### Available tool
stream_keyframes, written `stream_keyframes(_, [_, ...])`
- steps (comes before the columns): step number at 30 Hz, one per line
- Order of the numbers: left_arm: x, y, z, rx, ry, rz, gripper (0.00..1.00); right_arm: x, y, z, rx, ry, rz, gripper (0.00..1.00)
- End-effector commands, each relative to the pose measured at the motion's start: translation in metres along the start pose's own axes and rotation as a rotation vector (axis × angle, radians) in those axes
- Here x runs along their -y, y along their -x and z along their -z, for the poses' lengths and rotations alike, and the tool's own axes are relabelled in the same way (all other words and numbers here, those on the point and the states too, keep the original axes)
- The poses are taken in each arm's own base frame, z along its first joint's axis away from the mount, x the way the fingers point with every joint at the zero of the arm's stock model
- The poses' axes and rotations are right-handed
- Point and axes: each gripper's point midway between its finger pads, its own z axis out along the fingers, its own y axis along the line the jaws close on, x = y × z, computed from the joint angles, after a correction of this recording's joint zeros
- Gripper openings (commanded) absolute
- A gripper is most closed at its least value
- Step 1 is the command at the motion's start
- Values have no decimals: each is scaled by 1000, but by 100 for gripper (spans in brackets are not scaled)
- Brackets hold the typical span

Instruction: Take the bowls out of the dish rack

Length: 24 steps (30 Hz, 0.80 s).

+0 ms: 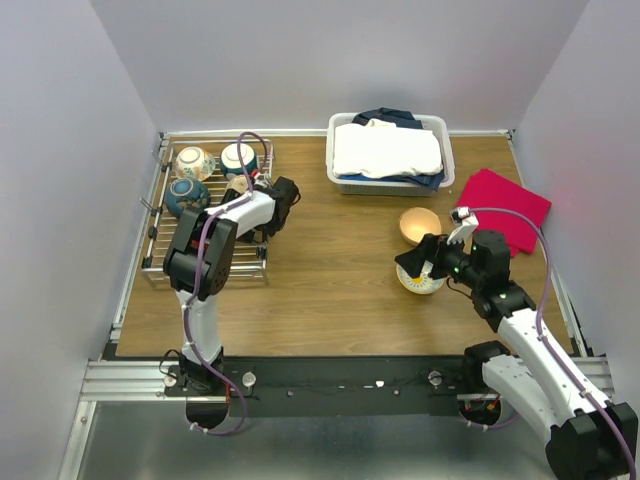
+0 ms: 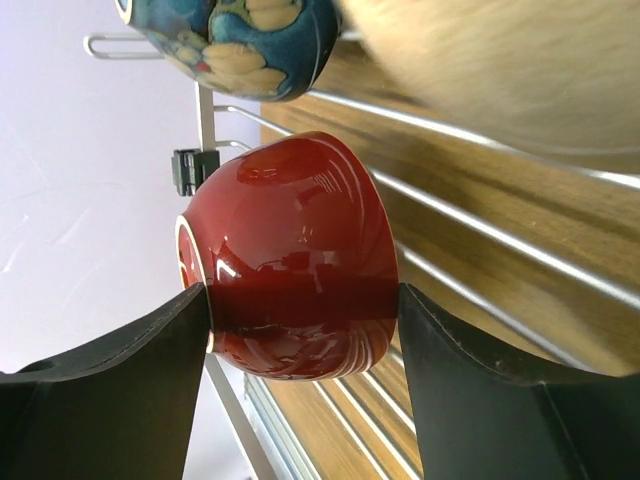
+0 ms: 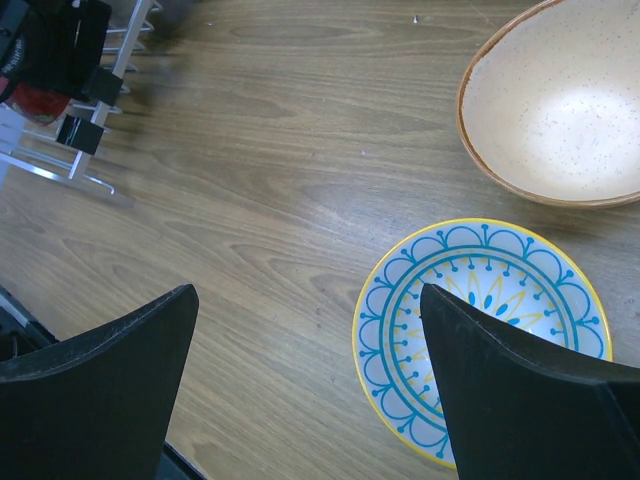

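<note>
Red bowl — in the dish rack near its rim, pinched across its sides by the left gripper, seemingly for lifting out — right gripper spread wide beside the patterned plate, already unloaded

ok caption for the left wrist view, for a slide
Left gripper clamps a glossy red bowl at the dish rack, a blue floral bowl just beyond.
</note>
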Motion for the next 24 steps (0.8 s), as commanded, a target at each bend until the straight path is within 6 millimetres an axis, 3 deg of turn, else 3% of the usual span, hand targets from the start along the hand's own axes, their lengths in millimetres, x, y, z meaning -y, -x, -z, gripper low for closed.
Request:
stream_keyframes(1, [23, -15, 11, -67, -209, 100, 59, -6, -2, 1, -2, 34, 25, 100])
stream_keyframes(16, [-50, 28, 52, 66, -251, 289, 52, -38, 8, -4, -18, 198, -22, 100])
stream_keyframes(24, [-78, 41, 66, 112, -349, 420, 50, -67, 32, -22, 20, 301, -62, 100])
